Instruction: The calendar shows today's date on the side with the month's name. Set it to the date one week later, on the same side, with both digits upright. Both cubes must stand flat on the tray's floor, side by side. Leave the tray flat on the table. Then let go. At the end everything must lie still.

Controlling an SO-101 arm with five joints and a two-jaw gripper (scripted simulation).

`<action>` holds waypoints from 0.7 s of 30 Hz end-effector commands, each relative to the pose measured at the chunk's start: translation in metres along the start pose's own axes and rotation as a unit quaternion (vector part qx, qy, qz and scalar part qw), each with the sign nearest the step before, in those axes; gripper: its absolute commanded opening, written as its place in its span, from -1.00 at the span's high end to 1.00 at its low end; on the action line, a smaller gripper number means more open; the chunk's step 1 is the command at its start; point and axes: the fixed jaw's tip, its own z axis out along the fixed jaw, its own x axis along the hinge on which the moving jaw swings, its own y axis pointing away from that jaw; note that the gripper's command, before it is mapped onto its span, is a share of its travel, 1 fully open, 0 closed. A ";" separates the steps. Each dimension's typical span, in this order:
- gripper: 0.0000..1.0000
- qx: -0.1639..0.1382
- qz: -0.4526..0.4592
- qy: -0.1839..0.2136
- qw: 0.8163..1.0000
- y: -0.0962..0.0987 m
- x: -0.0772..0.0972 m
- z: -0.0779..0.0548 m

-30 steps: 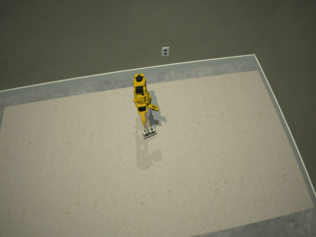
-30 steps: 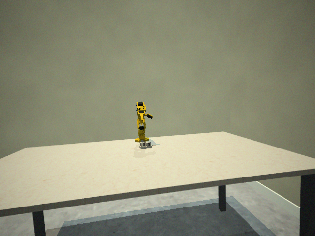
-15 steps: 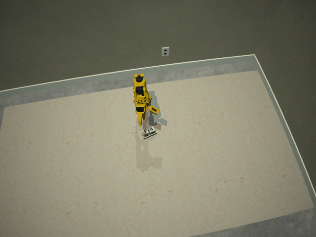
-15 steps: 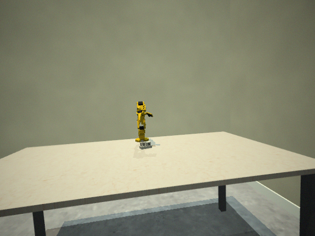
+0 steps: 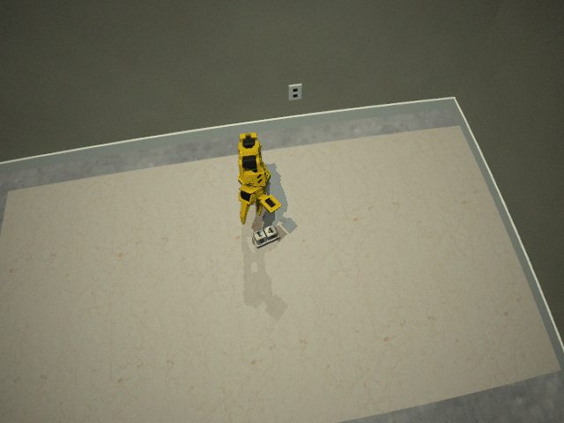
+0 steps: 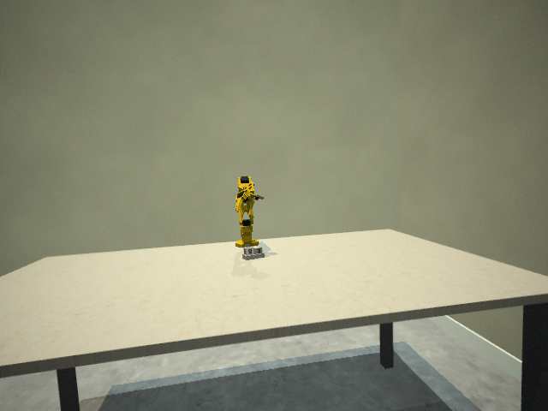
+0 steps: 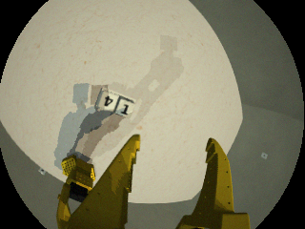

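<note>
The tray (image 5: 267, 241) (image 6: 253, 256) is lying flat on the table (image 5: 364, 273) (image 6: 274, 292) (image 7: 48, 57), just in front of the arm (image 5: 249, 154) (image 6: 246, 232). Two cubes are standing in it side by side, the 4 cube (image 5: 271, 231) (image 7: 109, 101) and the 1 cube (image 7: 125, 107), each named for its upper face. The tray's long axis is running aslant in the top view, rising gently toward the right; in the wrist view it is sloping down to the right. The long side facing the exterior camera is showing what looks like an 8 on the left and a 3 on the right, both small and blurred.

The gripper (image 5: 251, 218) (image 7: 174, 141) is hanging above the table, its fingers standing apart and holding nothing. The table is showing a pale top with fine reddish veins and specks, and is standing on dark legs. A grey-green wall (image 5: 137, 68) (image 6: 274, 110) is rising behind, bearing a white outlet (image 5: 294, 92).
</note>
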 end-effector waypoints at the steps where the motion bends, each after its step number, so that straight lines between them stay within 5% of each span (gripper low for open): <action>1: 0.30 0.007 0.045 -0.012 0.999 -0.002 -0.006 -0.006; 9: 0.30 0.004 0.212 -0.014 0.977 -0.005 -0.011 -0.005; 21: 0.30 0.001 0.410 -0.015 0.912 -0.009 -0.018 -0.004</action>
